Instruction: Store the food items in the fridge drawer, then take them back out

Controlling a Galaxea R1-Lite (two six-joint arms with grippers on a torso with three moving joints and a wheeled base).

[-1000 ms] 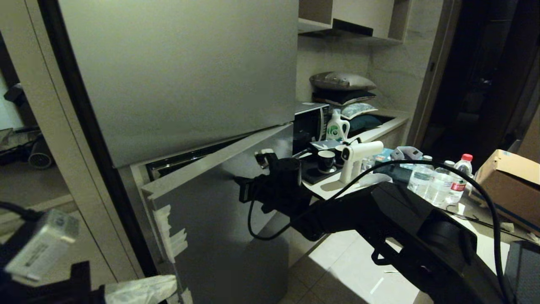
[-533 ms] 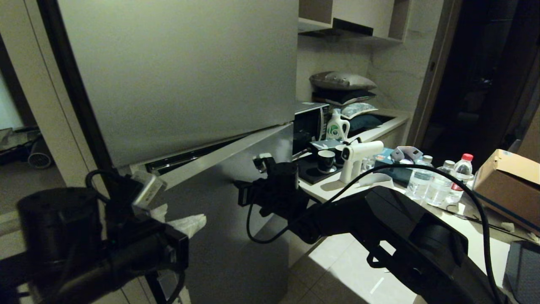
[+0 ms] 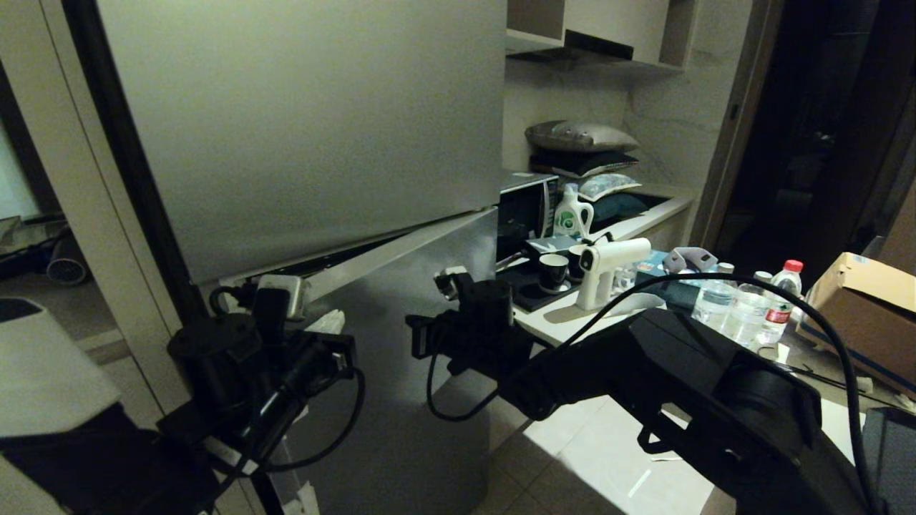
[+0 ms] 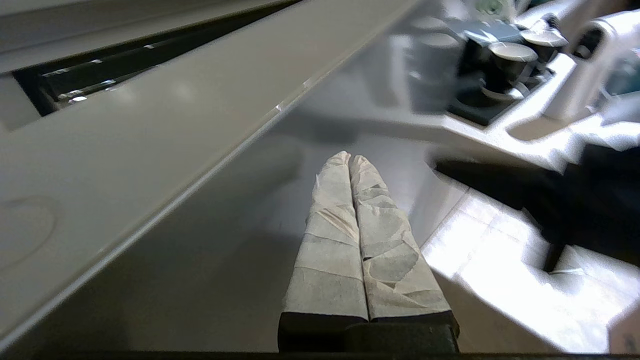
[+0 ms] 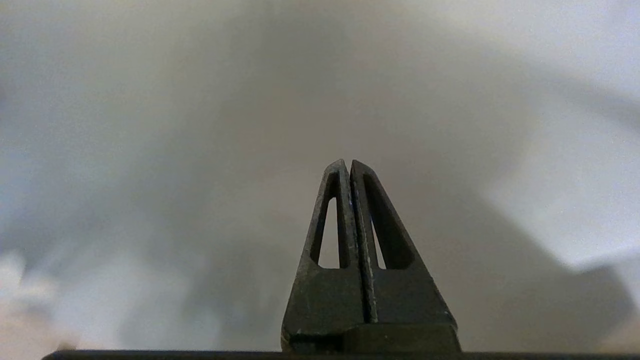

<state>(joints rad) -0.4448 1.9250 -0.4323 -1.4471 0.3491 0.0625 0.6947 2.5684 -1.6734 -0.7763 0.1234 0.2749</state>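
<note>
Dim kitchen: a tall grey two-door refrigerator (image 3: 300, 121) fills the left of the head view, and a pale countertop (image 3: 572, 318) runs off to its right. The refrigerator's lower grey door panel (image 3: 401, 343) stands slightly ajar, a dark gap (image 4: 100, 75) running along its top edge.

Left gripper (image 4: 350, 160), fingers wrapped in pale tape, pressed fully together and holding nothing, sits beside the panel's near top corner, just below the gap. Right gripper (image 5: 347, 167), bare black fingers likewise closed and empty, faces the flat front of the same panel, further along toward the countertop.

The transparent fridge drawer and both food items are not visible in any view, so their place cannot be told; the drawer presumably lies behind the panel.

Key relation: the panel's top edge runs long from the left gripper toward the countertop, with the gap just above; the left gripper is nearer it.

Count: two grippers, two dark cups (image 3: 552, 272), one white spray gun (image 3: 608, 261), three clear bottles (image 3: 744, 307).
</note>
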